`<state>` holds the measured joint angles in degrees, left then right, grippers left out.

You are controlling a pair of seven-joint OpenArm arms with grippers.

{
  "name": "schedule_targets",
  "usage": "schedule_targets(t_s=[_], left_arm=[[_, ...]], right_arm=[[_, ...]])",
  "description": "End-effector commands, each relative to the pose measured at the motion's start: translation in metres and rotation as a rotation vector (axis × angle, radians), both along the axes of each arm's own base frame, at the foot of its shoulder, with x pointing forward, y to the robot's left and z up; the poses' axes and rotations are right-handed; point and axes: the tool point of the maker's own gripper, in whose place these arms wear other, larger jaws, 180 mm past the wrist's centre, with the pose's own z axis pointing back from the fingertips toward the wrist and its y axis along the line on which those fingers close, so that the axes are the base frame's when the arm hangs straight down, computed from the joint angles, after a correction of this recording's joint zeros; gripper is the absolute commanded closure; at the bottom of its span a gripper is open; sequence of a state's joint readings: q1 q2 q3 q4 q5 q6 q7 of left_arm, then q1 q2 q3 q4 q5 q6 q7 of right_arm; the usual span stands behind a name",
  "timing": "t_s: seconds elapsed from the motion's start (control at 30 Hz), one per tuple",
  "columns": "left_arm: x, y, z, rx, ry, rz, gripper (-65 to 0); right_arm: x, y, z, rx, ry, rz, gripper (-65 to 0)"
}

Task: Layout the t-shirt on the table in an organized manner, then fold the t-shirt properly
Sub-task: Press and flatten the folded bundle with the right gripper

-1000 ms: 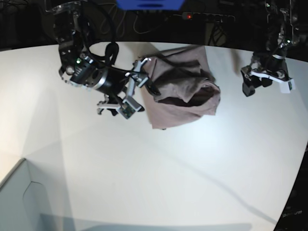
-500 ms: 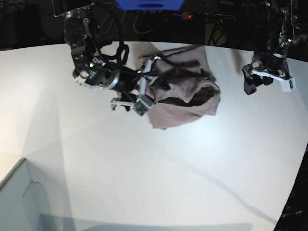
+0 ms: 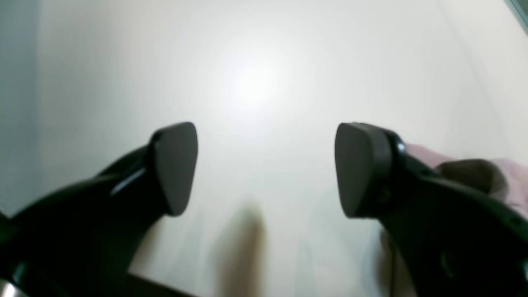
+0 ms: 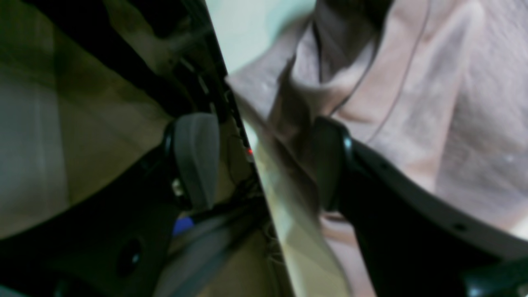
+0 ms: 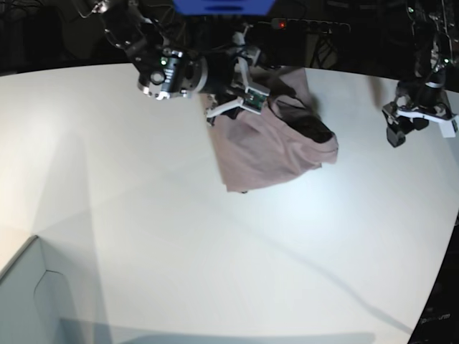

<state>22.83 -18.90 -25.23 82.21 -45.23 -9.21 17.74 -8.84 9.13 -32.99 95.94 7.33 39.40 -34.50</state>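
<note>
The dusty-pink t-shirt point(image 5: 269, 147) lies crumpled and part-folded at the far middle of the white table point(image 5: 215, 251). My right gripper point(image 5: 252, 75) hovers open at the shirt's far edge by the table's back rim. In the right wrist view its fingers point(image 4: 198, 161) straddle the table's edge, with shirt cloth point(image 4: 433, 103) beside the other finger and nothing gripped. My left gripper point(image 5: 417, 129) is open over bare table well right of the shirt. The left wrist view shows the left gripper point(image 3: 266, 169) empty, with a bit of the shirt point(image 3: 509, 171) behind its right finger.
A pale grey-blue box corner point(image 5: 29, 301) sits at the near left. Behind the table's far edge are a blue object point(image 5: 222, 6), cables and a power strip with a red light point(image 5: 283, 24). The table's curved edge point(image 5: 437, 279) runs down the right.
My right arm has swung from the shirt's left side up to its far edge near the back rim. The shirt's upper folds have shifted. My left gripper drifted a little right.
</note>
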Motion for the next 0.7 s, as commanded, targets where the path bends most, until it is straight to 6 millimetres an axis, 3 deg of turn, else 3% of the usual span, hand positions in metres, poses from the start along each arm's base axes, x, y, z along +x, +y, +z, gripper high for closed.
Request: schedule_targets(t_s=[0.0,0.13,0.37,0.67], left_arm=[[0.008,0.007,0.015,0.023,-0.047,0.000,-50.4],[0.008,0.006,0.014,0.020,-0.046,-0.002,-50.4],[0.008,0.005,0.014,0.018,-0.046,-0.002,-50.4],[0.005,0.005,0.012,0.018,-0.040,-0.002,-50.4]], right_arm=[[0.007,0.007,0.025,0.079,-0.047,-0.008,-36.5],[0.011,0.006,0.049,0.119,-0.100,-0.033,-36.5],[-0.003,0.021,0.029,0.113,-0.026,0.000,-36.5],[0.022,0.030,0.024,0.106,-0.038,-0.002,-36.5]])
